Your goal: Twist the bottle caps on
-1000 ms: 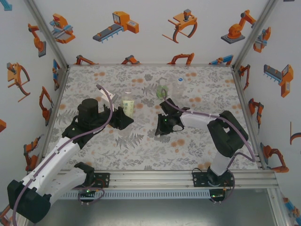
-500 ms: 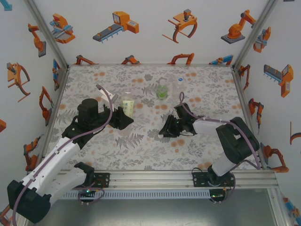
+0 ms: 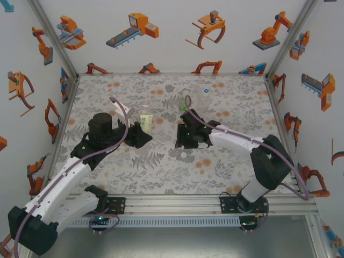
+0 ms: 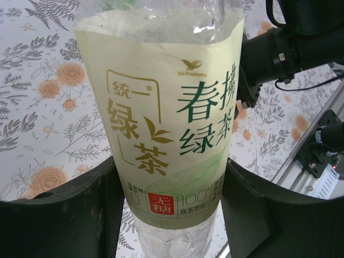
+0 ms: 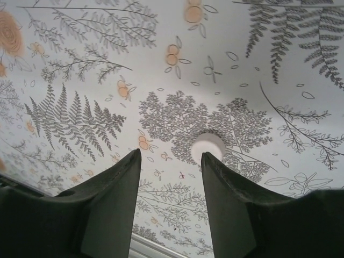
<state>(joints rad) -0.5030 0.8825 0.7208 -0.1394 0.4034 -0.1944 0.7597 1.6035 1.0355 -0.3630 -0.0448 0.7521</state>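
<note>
Two white-shelled, black-jointed arms (image 3: 63, 185), looping purple cables (image 3: 125, 111), matte black plastic two-finger grippers (image 5: 171, 156), black bolted bases (image 3: 106, 203).

Bottles: I count three, a yellow-label bottle (image 3: 145, 117), a green-label bottle (image 3: 185, 103) and an unlabelled bottle (image 3: 205, 97).
Bottle caps: two I can be sure of, a white cap (image 5: 208, 146) and a blue cap (image 3: 205, 89). From my feed I can't tell whether there are more.
Arms: two, the left arm (image 3: 70, 177) and the right arm (image 3: 242, 142).
Grippers: two, the left gripper (image 3: 143, 130) and the right gripper (image 5: 171, 156).
Fingers per gripper: two.
</note>
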